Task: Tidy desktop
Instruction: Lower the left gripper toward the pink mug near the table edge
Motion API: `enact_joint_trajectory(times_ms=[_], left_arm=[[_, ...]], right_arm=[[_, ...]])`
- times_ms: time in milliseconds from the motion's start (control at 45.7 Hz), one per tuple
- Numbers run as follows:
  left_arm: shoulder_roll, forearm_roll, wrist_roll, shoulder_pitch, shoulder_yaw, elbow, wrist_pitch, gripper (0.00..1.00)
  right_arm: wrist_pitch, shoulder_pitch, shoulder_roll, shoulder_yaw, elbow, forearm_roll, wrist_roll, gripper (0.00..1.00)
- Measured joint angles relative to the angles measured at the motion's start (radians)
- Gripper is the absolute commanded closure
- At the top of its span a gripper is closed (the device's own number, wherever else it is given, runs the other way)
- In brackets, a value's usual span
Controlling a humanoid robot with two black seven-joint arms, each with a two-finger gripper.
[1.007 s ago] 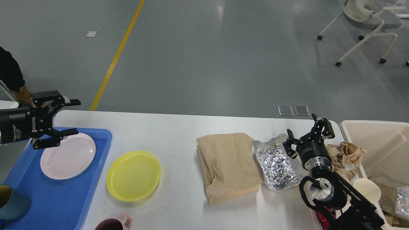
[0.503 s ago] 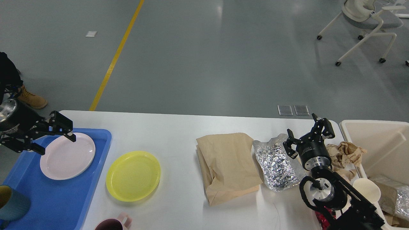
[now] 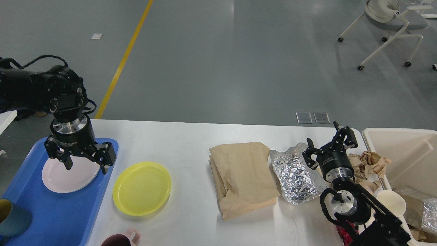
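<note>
The white desktop (image 3: 191, 143) spans the view. On it lie a yellow plate (image 3: 141, 188), a brown paper bag (image 3: 242, 177), a crinkled foil pouch (image 3: 297, 176) and crumpled brown paper (image 3: 370, 164). My left gripper (image 3: 85, 165) points down, open and empty, over the pink plate (image 3: 63, 176) in the blue tray (image 3: 58, 212). My right gripper (image 3: 329, 145) is open and empty, just right of the foil pouch.
A beige bin (image 3: 406, 153) with paper and foil waste stands at the right. A teal cup (image 3: 12, 217) sits in the tray's near corner. A dark red mug (image 3: 119, 239) stands at the front edge. A white disc (image 3: 391, 201) lies by the bin.
My left arm has swung in from the left and turned its gripper downward over the pink plate, shifting right toward the tray's edge. The right arm has not moved.
</note>
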Motion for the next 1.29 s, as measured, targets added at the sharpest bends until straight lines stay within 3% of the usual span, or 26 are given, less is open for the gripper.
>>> enact_joint_trajectory(times_ms=[416, 897, 1291], left_arm=[[-0.048, -0.018, -0.002, 0.02, -0.071, -0.228, 0.0, 0.04], [-0.086, -0.02, 0.002, 0.15, -0.061, -0.221, 0.0, 0.04], [-0.107, -0.006, 0.007, 0.181, -0.019, -0.156, 0.0, 0.06]], right_arm=[[0.0, 0.0, 0.0, 0.0, 0.0, 0.0, -0.001, 0.0], [0.0, 0.0, 0.0, 0.0, 0.0, 0.0, 0.0, 0.0], [0.0, 0.0, 0.0, 0.0, 0.001, 0.0, 0.0, 0.0]])
